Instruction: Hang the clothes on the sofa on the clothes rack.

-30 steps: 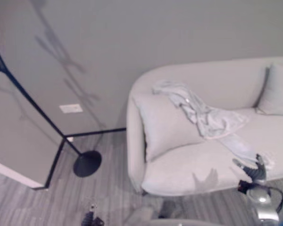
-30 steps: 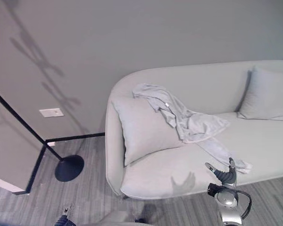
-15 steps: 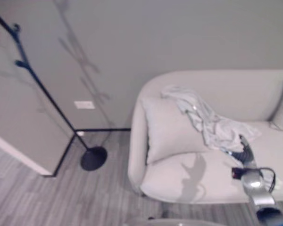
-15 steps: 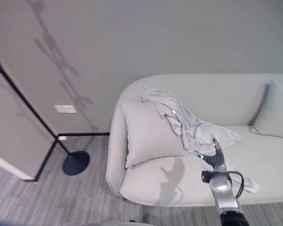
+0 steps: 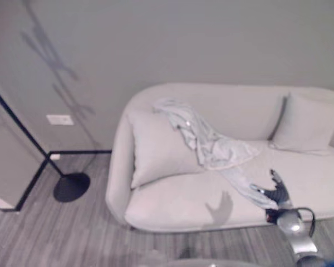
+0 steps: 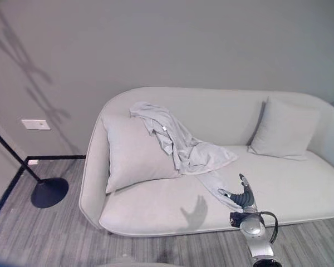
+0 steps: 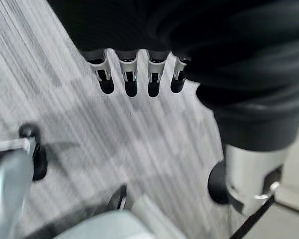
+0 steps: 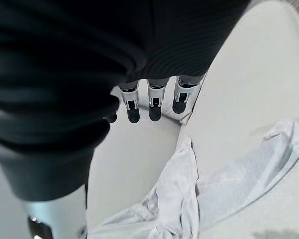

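A plain grey wall backs a pale, round-ended sofa [image 6: 211, 211] standing on a grey striped floor [image 6: 44, 239], with the dark round base and slanting pole of the clothes rack [image 6: 49, 192] off beyond the sofa's left end. The garment [image 6: 181, 144] is a light, crumpled piece lying on the sofa: its upper part is draped over the left cushion, against the front of the backrest, and from there it runs down and to the right across the seat, ending in a narrow tail close to the front edge. That long axis points almost straight at the right hand [image 6: 244, 196], which hovers over the seat front just beside the tail's end, fingers [image 8: 150, 107] straight and loosely spread, holding nothing; in the right wrist view the cloth lies past the fingertips, apart from them. The left hand [image 7: 134, 74] hangs low over the floor, fingers straight and empty, well apart from the sofa. By my reading the right hand is plainly the nearer one, and the cloth lies up and to the left of its fingers, so a short reach that way should meet the tail.
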